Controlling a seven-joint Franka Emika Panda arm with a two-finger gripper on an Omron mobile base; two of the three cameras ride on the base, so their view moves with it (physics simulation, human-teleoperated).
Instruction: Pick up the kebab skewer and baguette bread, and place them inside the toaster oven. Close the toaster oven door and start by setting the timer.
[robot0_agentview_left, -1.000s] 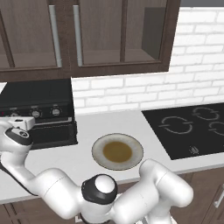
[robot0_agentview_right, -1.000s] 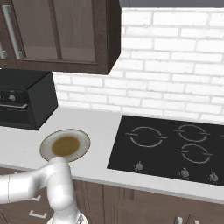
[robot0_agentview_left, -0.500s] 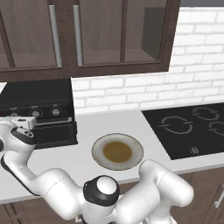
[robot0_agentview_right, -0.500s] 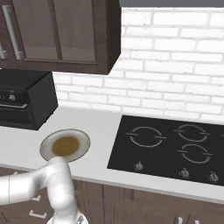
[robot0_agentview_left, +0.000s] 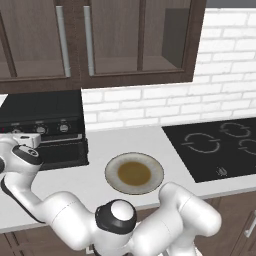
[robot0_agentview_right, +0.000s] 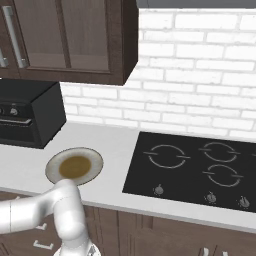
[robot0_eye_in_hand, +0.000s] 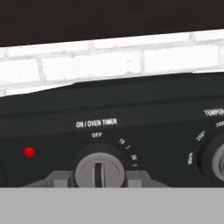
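From the left base camera I see my pincer far out at nine o'clock, pressed up against the knob row of the toaster oven, which sits on the desk at the left end. The oven door looks closed below the knobs; I cannot see the skewer or the bread from here, and I judge they are shut inside.

Through the hand camera, the timer knob sits dead ahead at six o'clock, square between my fingertips, one grey pad hugging each side of it. Its pointer slot stands upright, twelve to six, aimed at the OFF mark above, with the minute marks fanning off toward two o'clock. So the pincer is clenched on the timer knob, narrowly spread to the knob's width. A second knob lies at three o'clock, apart from my grip.

I judge the turn has to go clockwise about the knob's own axis.

Further right, a plate rests on the desk, then the stovetop.
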